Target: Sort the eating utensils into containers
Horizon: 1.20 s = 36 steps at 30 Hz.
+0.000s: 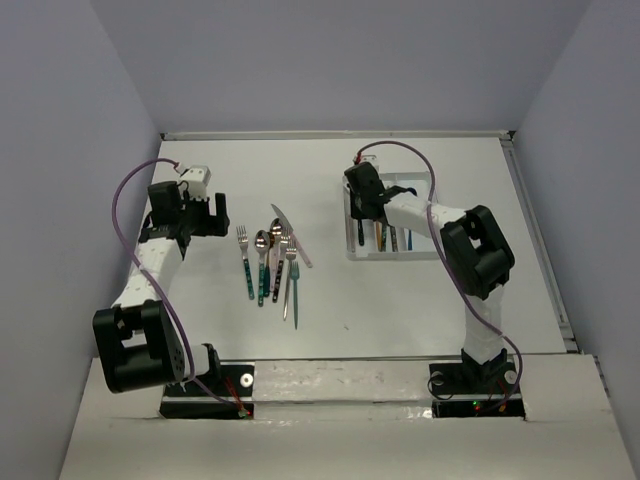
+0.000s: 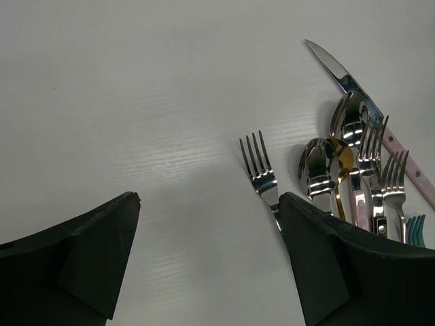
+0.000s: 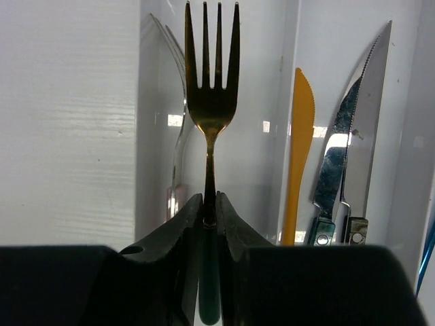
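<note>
Jaws of right gripper [image 3: 209, 204] pinch slim metal fork with dark green handle [image 3: 211, 81]. Tines point straight away from jaws. We read long axis parallel to dividers of white three-compartment plastic tray [image 1: 395, 257], over lane beside orange plastic knife [image 3: 297, 136]. Left gripper [image 2: 207, 224] spread, near loose pile of silver utensils [image 1: 272, 255].

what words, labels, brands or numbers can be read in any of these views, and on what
No readable text in any view.
The fork in the right gripper, the knives in the tray and the loose utensils show no stamp or brand.
Any marking on the arm bases is too small to tell.
</note>
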{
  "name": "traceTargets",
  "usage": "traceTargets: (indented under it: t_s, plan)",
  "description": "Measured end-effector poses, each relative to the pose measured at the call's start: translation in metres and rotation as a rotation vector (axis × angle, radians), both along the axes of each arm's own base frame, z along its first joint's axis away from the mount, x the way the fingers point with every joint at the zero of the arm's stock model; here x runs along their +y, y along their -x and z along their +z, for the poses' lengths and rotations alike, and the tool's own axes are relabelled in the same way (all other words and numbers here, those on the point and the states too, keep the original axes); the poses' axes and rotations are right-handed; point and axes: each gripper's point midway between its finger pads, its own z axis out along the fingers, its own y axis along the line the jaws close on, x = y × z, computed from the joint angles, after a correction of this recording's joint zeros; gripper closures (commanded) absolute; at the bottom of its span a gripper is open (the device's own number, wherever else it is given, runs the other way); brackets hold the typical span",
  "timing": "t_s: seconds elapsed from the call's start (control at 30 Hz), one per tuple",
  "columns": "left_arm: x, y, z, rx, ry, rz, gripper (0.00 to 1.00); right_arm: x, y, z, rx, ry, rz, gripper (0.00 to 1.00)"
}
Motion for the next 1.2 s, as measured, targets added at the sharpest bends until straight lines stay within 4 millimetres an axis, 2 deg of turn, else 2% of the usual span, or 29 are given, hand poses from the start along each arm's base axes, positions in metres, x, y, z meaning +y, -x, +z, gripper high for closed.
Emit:
traceTargets:
  t_s: [0.07,0.13,0.27,0.43,0.5,0.57,0.63,0.77,1.07,1.17,1.2]
  plan:
    - [0.0,0.001,-0.004,0.014,0.002,-0.001,0.1,0.003,-0.001,0.003,-0.002,-0.015,0.005,0.71]
    - [-0.003,0.004,-0.011,0.045,0.003,-0.007,0.12,0.006,-0.002,0.005,-0.003,-0.028,0.008,0.63]
    - [-0.014,0.013,-0.031,0.126,-0.042,-0.029,0.12,0.008,-0.002,0.005,0.001,-0.04,0.012,0.58]
    - [-0.063,0.029,-0.049,0.21,-0.142,-0.181,0.12,0.009,-0.001,0.009,-0.002,-0.044,0.02,0.57]
    - [-0.072,0.033,-0.055,0.245,-0.159,-0.213,0.12,0.008,0.001,0.015,-0.008,-0.047,0.025,0.57]
    - [-0.069,0.034,-0.063,0.285,-0.177,-0.209,0.14,0.008,0.004,0.023,-0.017,-0.058,0.03,0.57]
    - [-0.065,0.035,-0.071,0.321,-0.194,-0.202,0.21,0.008,0.007,0.035,-0.032,-0.076,0.037,0.57]
    - [-0.059,0.038,-0.084,0.387,-0.221,-0.199,0.28,0.009,0.009,0.046,-0.047,-0.094,0.045,0.57]
    - [-0.065,0.051,-0.115,0.497,-0.256,-0.254,0.31,0.001,0.021,0.024,0.002,-0.064,0.048,0.58]
    - [-0.065,0.048,-0.115,0.485,-0.266,-0.258,0.42,-0.002,0.027,0.016,0.02,-0.053,0.047,0.59]
    - [-0.065,0.047,-0.115,0.483,-0.268,-0.257,0.49,-0.004,0.029,0.012,0.028,-0.047,0.047,0.59]
